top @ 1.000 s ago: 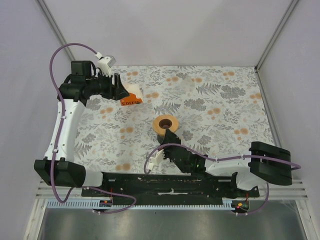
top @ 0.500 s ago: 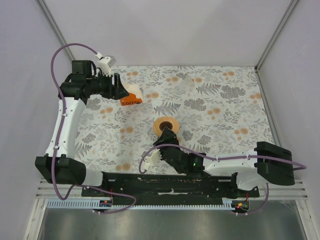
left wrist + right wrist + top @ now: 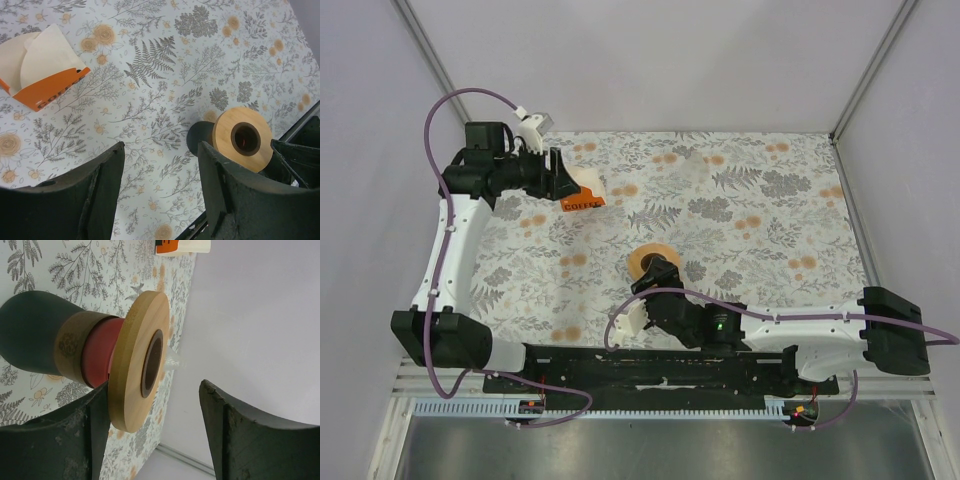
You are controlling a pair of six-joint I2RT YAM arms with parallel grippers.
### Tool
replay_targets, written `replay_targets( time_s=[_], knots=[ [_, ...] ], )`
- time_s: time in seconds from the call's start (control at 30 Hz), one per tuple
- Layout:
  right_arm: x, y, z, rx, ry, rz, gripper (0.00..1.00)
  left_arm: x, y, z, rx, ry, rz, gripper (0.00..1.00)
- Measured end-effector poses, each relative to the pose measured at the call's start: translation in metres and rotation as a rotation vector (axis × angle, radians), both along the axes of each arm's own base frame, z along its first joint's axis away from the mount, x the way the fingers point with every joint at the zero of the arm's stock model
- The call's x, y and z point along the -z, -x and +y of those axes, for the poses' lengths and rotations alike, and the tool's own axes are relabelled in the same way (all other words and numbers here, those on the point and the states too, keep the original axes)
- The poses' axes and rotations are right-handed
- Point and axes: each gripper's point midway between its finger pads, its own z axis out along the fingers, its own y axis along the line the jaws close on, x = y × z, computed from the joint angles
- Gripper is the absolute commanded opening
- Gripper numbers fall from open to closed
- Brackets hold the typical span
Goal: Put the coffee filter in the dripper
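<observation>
On the table, top view: the dripper stands upright near the middle, the right hand spread open at its near side; the left hand, also open, is at far left beside the orange pack that holds the coffee filter. Left wrist: left hand has nothing between its fingers; white filter sticks out of the pack, well apart from the dripper. Right wrist: dripper's tan rim sits just beside one finger, clear of the other.

Orange pack marked COFFEE — far left on floral cloth.
</observation>
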Motion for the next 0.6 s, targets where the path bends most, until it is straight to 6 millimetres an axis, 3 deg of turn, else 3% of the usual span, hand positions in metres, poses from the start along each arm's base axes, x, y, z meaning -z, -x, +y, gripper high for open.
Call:
replay_targets(
  time_s=[0.1, 0.27, 0.4, 0.6],
  knots=[
    [0.000, 0.002, 0.001, -0.009, -0.004, 0.020, 0.77, 0.009, 0.002, -0.006, 0.026, 0.033, 0.022, 0.68],
    [-0.001, 0.008, 0.002, -0.033, -0.013, 0.051, 0.79, 0.041, 0.010, -0.024, 0.066, 0.091, 0.134, 0.73],
    [-0.001, 0.011, 0.003, -0.049, -0.019, 0.065, 0.82, 0.070, 0.025, -0.057, 0.131, 0.116, 0.242, 0.79],
    [-0.002, 0.015, 0.005, -0.062, -0.021, 0.074, 0.82, 0.086, 0.048, -0.105, 0.260, 0.142, 0.322, 0.84]
  ],
)
